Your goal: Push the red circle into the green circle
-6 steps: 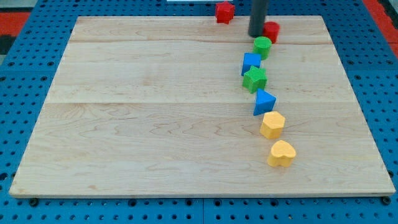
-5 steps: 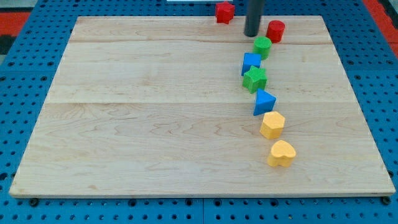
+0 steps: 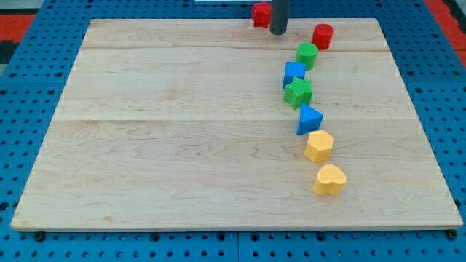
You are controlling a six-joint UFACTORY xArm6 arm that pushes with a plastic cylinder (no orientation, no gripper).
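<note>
The red circle (image 3: pixel 322 35) stands near the view's top right of the wooden board (image 3: pixel 182 131). The green circle (image 3: pixel 307 54) lies just below and left of it, with a small gap between them. My tip (image 3: pixel 278 32) is down on the board to the left of the red circle, about a block's width away from it, and above and left of the green circle. It stands right beside another red block (image 3: pixel 261 13) at the board's top edge.
Below the green circle runs a line of blocks: a blue block (image 3: pixel 293 72), a green star (image 3: pixel 298 92), a blue triangle (image 3: pixel 309 118), a yellow hexagon (image 3: pixel 319 145) and a yellow heart (image 3: pixel 329 179). A blue pegboard (image 3: pixel 29 131) surrounds the board.
My tip has moved left and slightly up, away from the red circle and toward the other red block. The red circle, almost wholly in view before, now shows whole. It has moved slightly right; no other block has visibly moved.
</note>
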